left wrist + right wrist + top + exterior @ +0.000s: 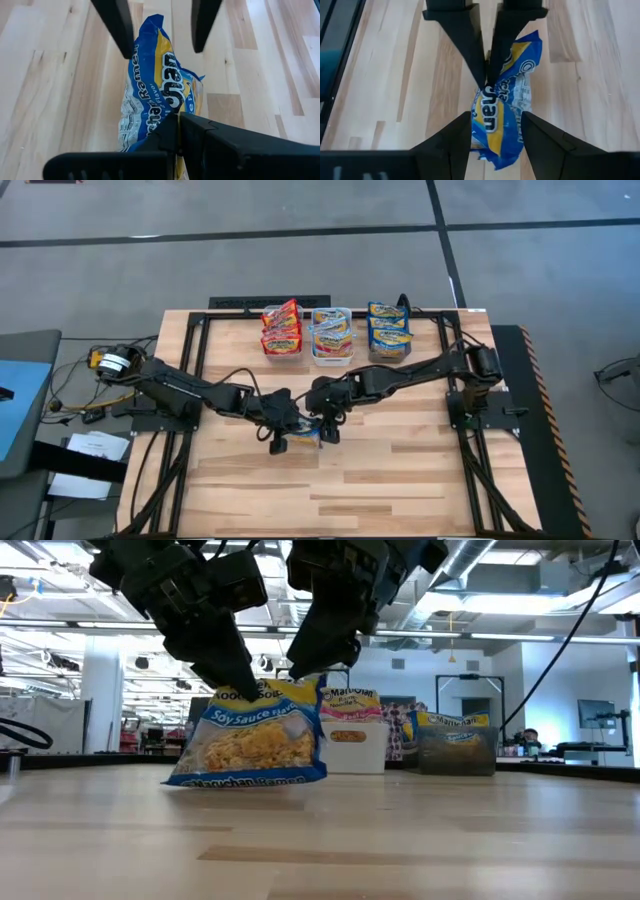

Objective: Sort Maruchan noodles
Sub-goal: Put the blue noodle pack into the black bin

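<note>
1. A blue-and-yellow noodle packet hangs from the left pincer just above the wooden counter, near its middle.
2. The left pincer is clamped tight on the packet's upper edge.
3. The right pincer straddles the same packet with its fingers spread wide, not gripping.
4. Farther back stand three bins in a row: clear with red packets, white with pink-and-blue packets, dark with blue-and-yellow packets.
5. Beyond lies an open workshop with ceiling pipes.
</note>
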